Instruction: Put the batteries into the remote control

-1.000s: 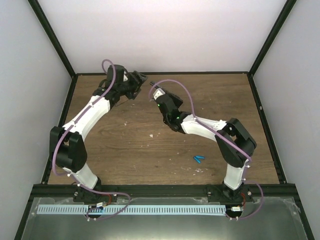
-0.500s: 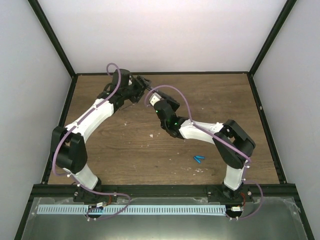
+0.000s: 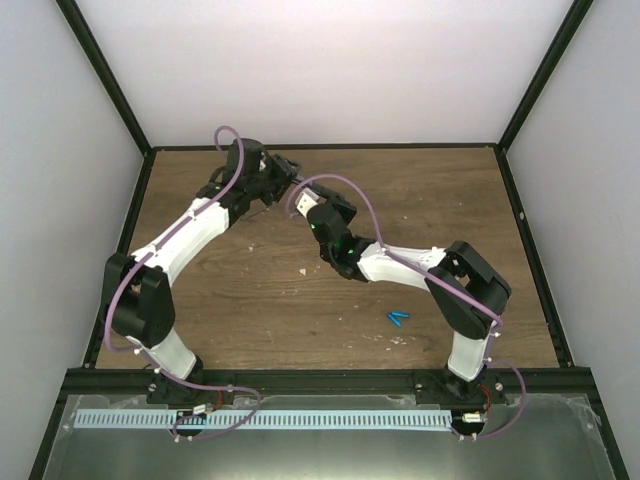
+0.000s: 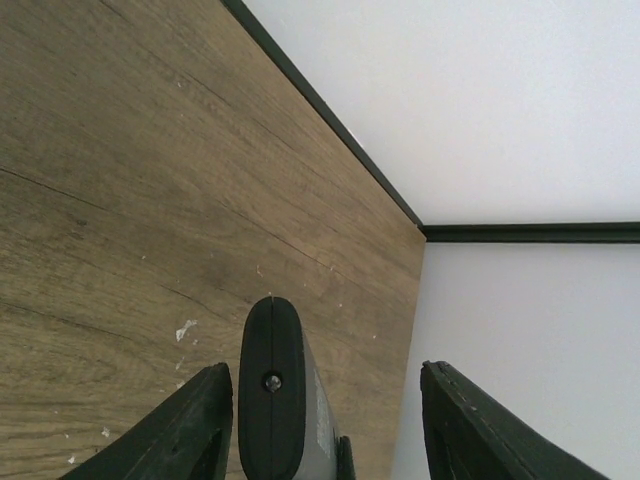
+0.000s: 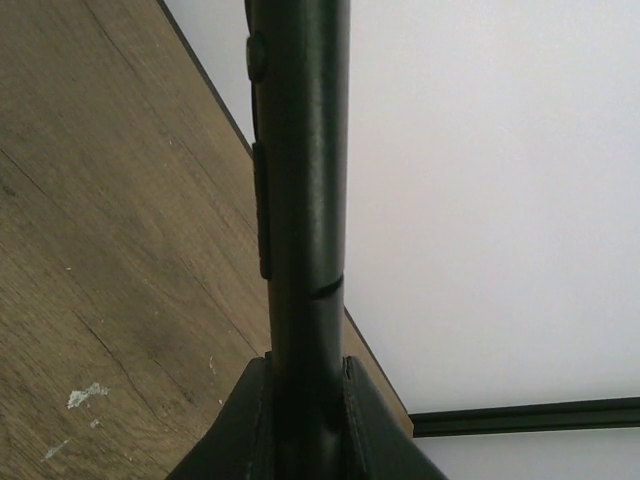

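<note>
My right gripper (image 5: pixel 303 362) is shut on the remote control (image 5: pixel 300 150), a slim black bar that sticks straight out from its fingers above the table. In the left wrist view the remote's rounded end (image 4: pixel 270 380) sits between the wide-apart fingers of my open left gripper (image 4: pixel 325 375), close to the left finger (image 4: pixel 200 420) and away from the right one. In the top view the left gripper (image 3: pixel 284 166) and right gripper (image 3: pixel 298 200) meet at the back of the table. The two blue batteries (image 3: pixel 398 318) lie together on the wood at the front right.
The brown wooden table (image 3: pixel 240 290) has a black raised rim (image 3: pixel 320 147) and white walls on three sides. Small white flecks (image 3: pixel 303 270) lie on the wood. Both arms reach toward the back middle.
The two grippers have drawn together at the back of the table: the left moved right, the right moved left with the remote. The batteries have not moved.
</note>
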Action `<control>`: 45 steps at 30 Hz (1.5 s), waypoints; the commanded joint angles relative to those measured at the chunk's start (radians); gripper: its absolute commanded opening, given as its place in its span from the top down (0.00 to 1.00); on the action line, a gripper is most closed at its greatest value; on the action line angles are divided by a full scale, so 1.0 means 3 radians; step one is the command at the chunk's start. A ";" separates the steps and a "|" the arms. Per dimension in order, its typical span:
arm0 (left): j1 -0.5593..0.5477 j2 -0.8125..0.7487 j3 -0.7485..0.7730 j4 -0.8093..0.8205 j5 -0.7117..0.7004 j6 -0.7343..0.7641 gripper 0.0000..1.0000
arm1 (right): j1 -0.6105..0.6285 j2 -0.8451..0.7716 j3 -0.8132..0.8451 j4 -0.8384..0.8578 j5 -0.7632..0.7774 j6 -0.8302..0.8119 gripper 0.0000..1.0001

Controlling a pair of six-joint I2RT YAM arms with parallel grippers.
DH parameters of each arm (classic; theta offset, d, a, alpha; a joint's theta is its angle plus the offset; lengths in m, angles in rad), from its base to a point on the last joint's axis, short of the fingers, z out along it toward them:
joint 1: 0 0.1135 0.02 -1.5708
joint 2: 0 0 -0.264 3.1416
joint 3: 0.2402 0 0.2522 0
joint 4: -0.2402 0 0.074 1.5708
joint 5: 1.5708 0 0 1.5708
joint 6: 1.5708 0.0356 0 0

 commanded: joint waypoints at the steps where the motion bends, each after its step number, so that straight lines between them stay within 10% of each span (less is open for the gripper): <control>1: -0.0015 0.0010 0.0059 0.0024 -0.0031 0.0051 0.48 | 0.0047 -0.0122 -0.0023 0.0267 0.0042 -0.0108 0.99; 10: -0.0013 0.0120 0.0168 -0.0068 -0.0013 0.0114 0.52 | 0.0068 -0.0102 -0.0057 0.0488 0.0023 -0.0285 0.99; 27: -0.0012 0.0175 0.0244 -0.0079 -0.0017 0.0242 0.91 | 0.0062 -0.0050 -0.0048 0.0506 0.0031 -0.0171 0.95; 34: 0.0026 0.0147 0.0153 0.0019 0.0024 0.0364 0.96 | -0.0063 -0.0271 0.0044 -0.0150 -0.0316 0.0610 0.61; 39: 0.0133 0.0123 -0.0014 0.0343 0.0242 0.0638 1.00 | -0.0247 -0.0555 0.0001 -0.0703 -0.1128 0.1156 0.21; 45: 0.0336 0.0055 -0.0305 0.0871 0.0767 0.1042 1.00 | -0.0459 -0.1080 -0.0292 -0.0836 -0.2279 0.1385 0.00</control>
